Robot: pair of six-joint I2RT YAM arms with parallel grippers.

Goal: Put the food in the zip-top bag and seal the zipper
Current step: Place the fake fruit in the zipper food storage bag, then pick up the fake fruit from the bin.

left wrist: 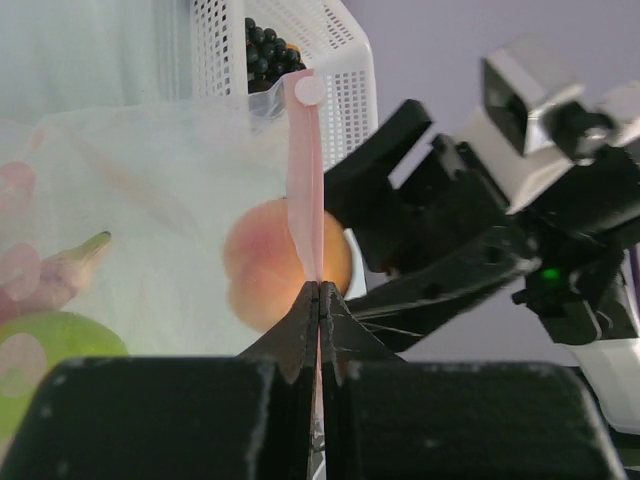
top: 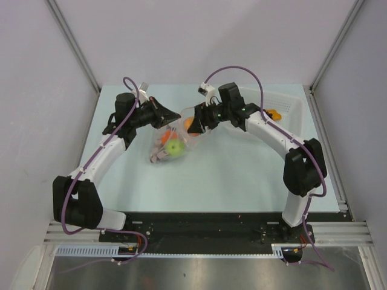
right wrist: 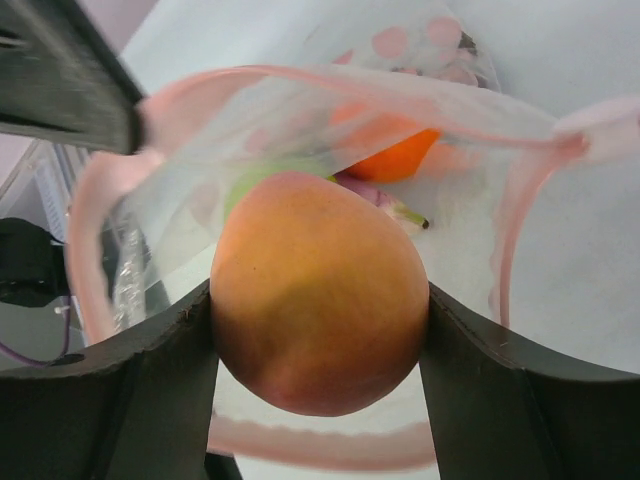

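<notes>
The clear zip-top bag [top: 171, 142] lies mid-table with its mouth held open. My left gripper [top: 176, 115] is shut on the pink-red zipper strip [left wrist: 305, 170] at the mouth's rim. My right gripper [top: 192, 125] is shut on the peach-red fruit [right wrist: 318, 290] and holds it inside the open mouth; the fruit also shows in the left wrist view [left wrist: 262, 262]. Inside the bag lie a green apple [top: 175, 147], an orange ball [right wrist: 400, 155] and pink pieces [left wrist: 14, 265]. The zipper loop [right wrist: 90, 250] rings the fruit.
A white perforated basket [top: 279, 107] stands at the back right with an orange item [top: 273, 113] in it; the dark grape cluster [left wrist: 267, 48] sits in it too. Metal frame posts rise at both back corners.
</notes>
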